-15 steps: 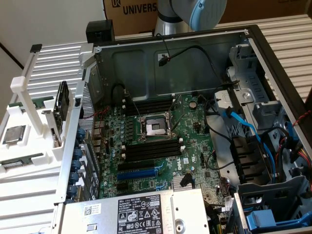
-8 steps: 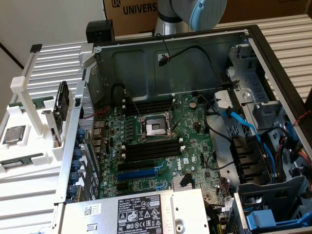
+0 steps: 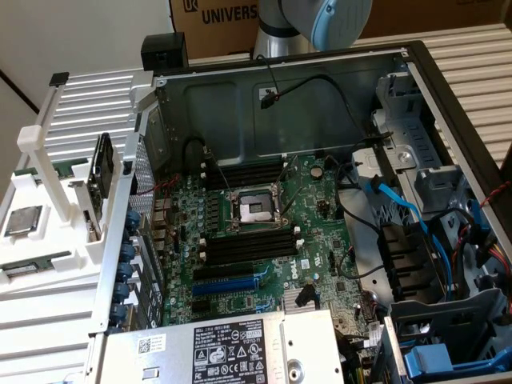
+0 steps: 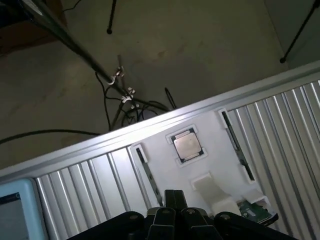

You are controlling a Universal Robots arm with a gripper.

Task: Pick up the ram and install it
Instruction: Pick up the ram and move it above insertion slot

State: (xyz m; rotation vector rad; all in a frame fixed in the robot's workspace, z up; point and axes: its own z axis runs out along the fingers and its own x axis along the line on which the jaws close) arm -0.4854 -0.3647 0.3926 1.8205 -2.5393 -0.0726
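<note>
Claw (image 4: 175, 201), fingers pressed together and holding nothing, faces the white holder (image 4: 161, 155) at the exterior view's left, where the ram (image 4: 148, 175) lies edge-up in its slot beside the processor (image 4: 187, 146).

The cardboard box (image 3: 210, 28) at the back bore "UNIVERS" in dark capitals, the word cut off there, with a "UR" logo beside it. The black label (image 3: 232, 350) on the power supply (image 3: 316, 340) began with "DELL". Its finer print and the barcode sticker (image 3: 147, 345) beside it were too small to read.
</note>
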